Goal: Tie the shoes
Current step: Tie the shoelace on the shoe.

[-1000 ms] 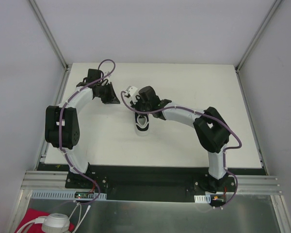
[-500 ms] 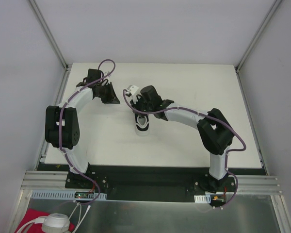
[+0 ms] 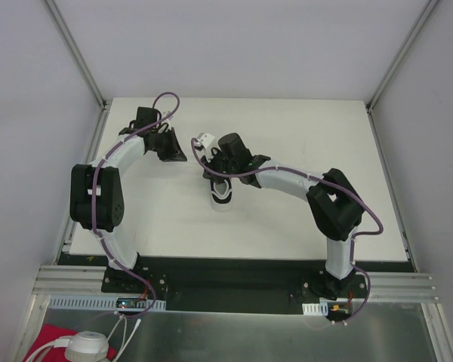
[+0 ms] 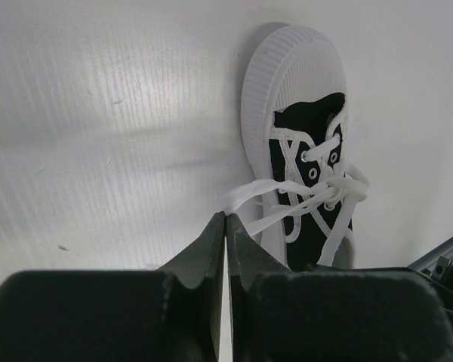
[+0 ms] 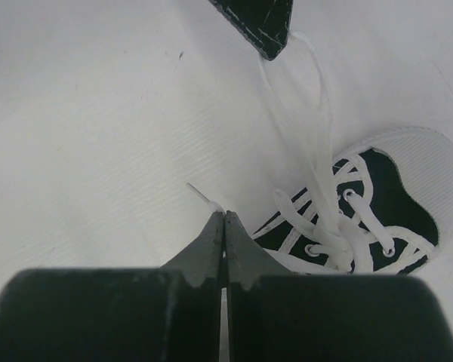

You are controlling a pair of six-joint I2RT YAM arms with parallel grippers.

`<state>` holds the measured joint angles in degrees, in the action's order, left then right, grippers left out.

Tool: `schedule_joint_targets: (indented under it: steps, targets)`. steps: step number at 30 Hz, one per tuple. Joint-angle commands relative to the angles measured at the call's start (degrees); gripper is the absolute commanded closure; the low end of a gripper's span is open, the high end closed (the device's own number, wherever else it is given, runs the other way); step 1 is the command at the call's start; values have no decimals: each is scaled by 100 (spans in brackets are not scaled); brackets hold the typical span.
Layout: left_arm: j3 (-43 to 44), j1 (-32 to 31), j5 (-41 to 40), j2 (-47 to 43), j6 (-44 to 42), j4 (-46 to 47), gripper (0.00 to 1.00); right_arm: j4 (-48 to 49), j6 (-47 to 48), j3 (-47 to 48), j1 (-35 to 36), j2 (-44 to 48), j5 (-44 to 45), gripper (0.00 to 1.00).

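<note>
The left claw is pressed together. The long thin white laces run right up to its tips, so it looks like it is pinching a loop of them. Just past those tips and a little to one side lies the small black sneaker with a white sole and toe. It lies flat on the white bench, toe pointing away from the claw. The right claw is pressed together too, and a short lace end pokes out past its tips, so it is pinching that lace. The sneaker sits close beside it, and further out the left claw's dark tip holds laces up. I think the step is wrapping a lace around the left claw's loop for the bow. Next, the right claw would need to let go of its lace end and grip it anew while the left keeps holding the loop, gently, so the sneaker does not slide. The heel is hidden behind the claws. From above, the right arm covers only the heel end of the sneaker. I cannot tell if the crossed laces are knotted yet.
</note>
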<state>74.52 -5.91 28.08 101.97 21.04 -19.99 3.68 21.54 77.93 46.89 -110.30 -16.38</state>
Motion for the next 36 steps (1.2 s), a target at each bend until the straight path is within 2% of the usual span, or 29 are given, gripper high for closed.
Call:
schedule_joint_targets:
  steps: [1,14,15,16,18,20,26,36]
  targets:
    - [54,38,75,-99,-30,-23,100,185,-80,275,100,88,-251,99]
    - [27,38,67,-116,-30,-32,100,141,-211,434,127,-62,-190,98]
    - [27,38,75,-125,-30,-23,100,141,-229,442,127,-53,-129,86]
    - [19,38,75,-125,-38,-31,100,141,-238,442,127,-27,-24,79]
    - [10,38,75,-134,-30,-31,100,150,-247,416,118,44,64,68]
    - [1,38,84,-151,-30,-32,100,159,-264,398,101,123,144,62]
    - [-25,38,93,-160,-21,-32,100,396,-528,126,-92,430,144,56]
    - [-25,29,154,-160,-30,-23,100,932,-915,-831,-804,1203,92,55]
